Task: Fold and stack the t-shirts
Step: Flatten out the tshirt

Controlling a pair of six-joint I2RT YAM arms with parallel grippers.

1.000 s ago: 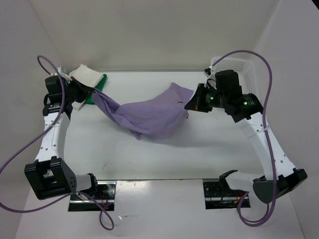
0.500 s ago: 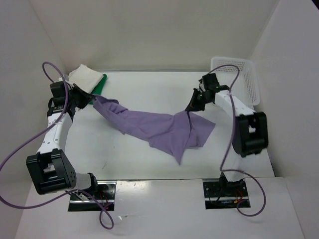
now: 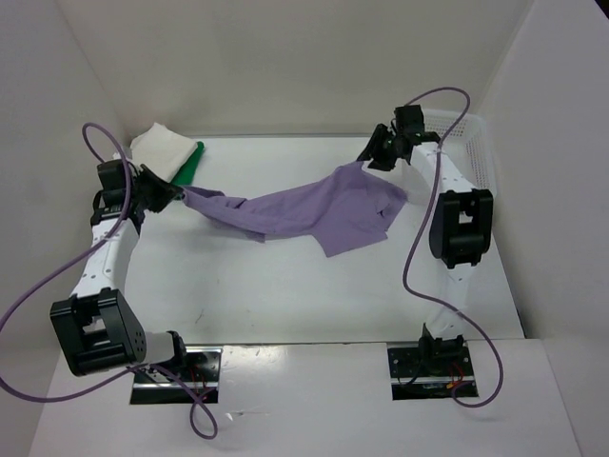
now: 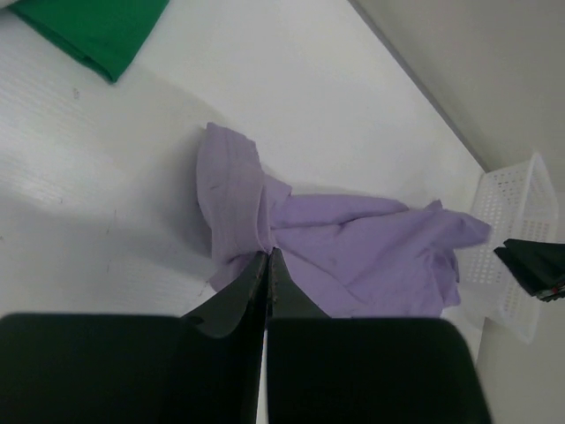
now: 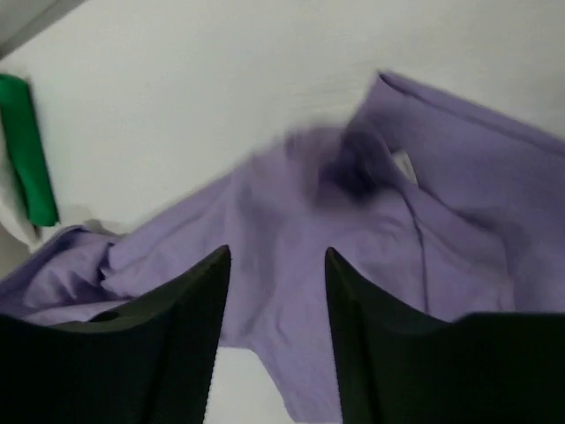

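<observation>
The light purple t-shirt (image 3: 304, 209) lies crumpled and stretched across the back half of the table. My left gripper (image 3: 173, 195) is shut on its left end, the cloth pinched at the fingertips (image 4: 267, 253). My right gripper (image 3: 373, 158) hovers over the shirt's far right corner. Its jaws (image 5: 275, 256) stand open, with the purple cloth (image 5: 353, 230) below them and nothing pinched. The green t-shirt (image 3: 191, 164) and the white-cream t-shirt (image 3: 162, 146) lie together at the back left corner, the white one partly over the green one.
A white lattice basket (image 3: 479, 143) stands against the right wall at the back, just behind the right arm. The green shirt's edge (image 4: 97, 31) lies close to the left gripper. Walls close in the table on three sides.
The right gripper has swung toward the back right with the shirt's end and then opened, letting the cloth go. The left gripper stays shut on the other end and has barely moved.
</observation>
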